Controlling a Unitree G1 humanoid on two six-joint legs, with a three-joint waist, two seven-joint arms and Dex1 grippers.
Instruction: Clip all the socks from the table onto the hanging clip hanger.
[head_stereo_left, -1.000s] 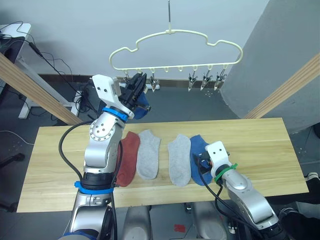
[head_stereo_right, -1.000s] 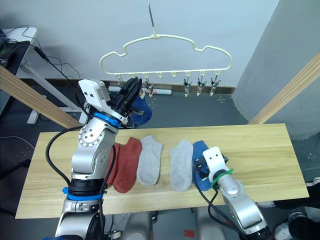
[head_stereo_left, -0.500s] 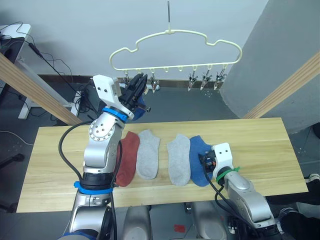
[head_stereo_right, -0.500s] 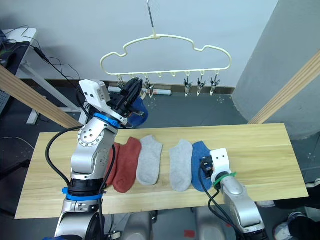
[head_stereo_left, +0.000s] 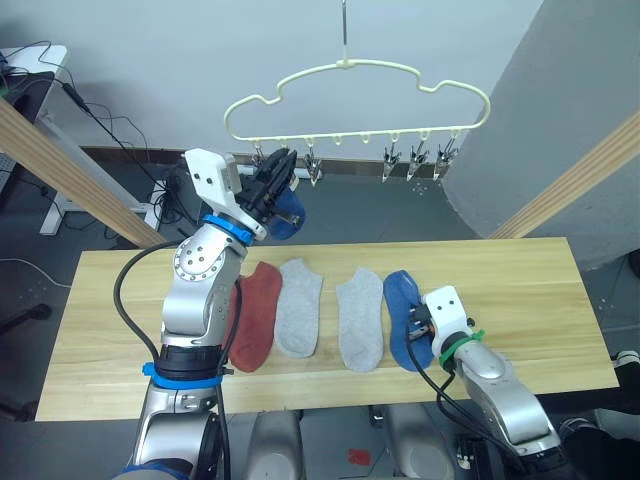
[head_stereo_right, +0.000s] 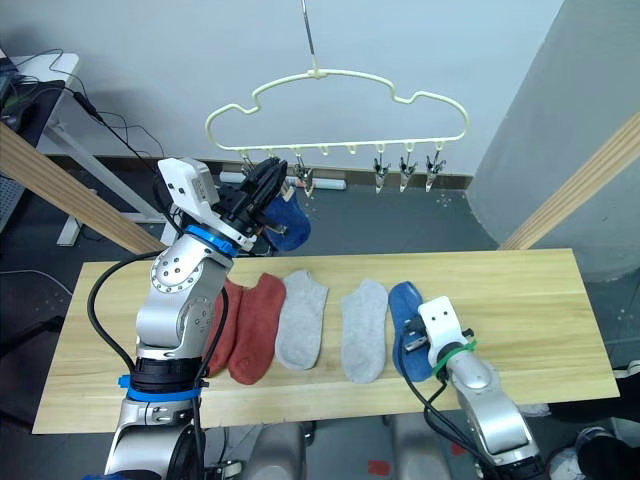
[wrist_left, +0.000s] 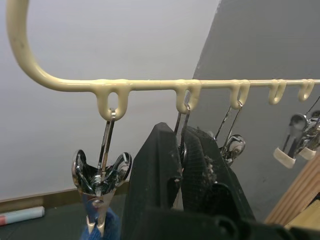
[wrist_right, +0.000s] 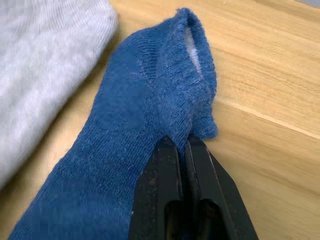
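Fabric of the blue sock (wrist_right: 150, 100) nearest the table's front edge is pinched near its cuff by the right gripper (wrist_right: 184, 150), whose two black fingers are pressed together on a fold of it while the sock lies flat on the table (head_stereo_left: 520, 270). Beside it, toward the robot's left, two light grey socks (head_stereo_left: 361, 318) and the rust-red socks (head_stereo_right: 255, 325) lie in a row, just beside one another, none yet lifted.

Farther back and higher, the left gripper (head_stereo_left: 277, 180) is held up at the clip hanger (head_stereo_left: 360, 72), with its fingers closed together close under the second clip; whether that clip is squeezed between them cannot be told. A second blue sock (head_stereo_right: 287, 225) hangs at the gripper, apparently from the first clip (wrist_left: 100, 172), where a scrap of blue fabric is seen at the clip's tip. The other silver clips (head_stereo_left: 418, 160) hang empty along the bar.

The step in hand is judged to be the start of the second sock: one sock looks clipped, and five remain on the table. Next, the pinched blue sock would need to be lifted clear without its grey neighbour being dragged, and its cuff carried up to an empty clip, which must be pressed open by the left gripper. The light hanger may swing under that push.
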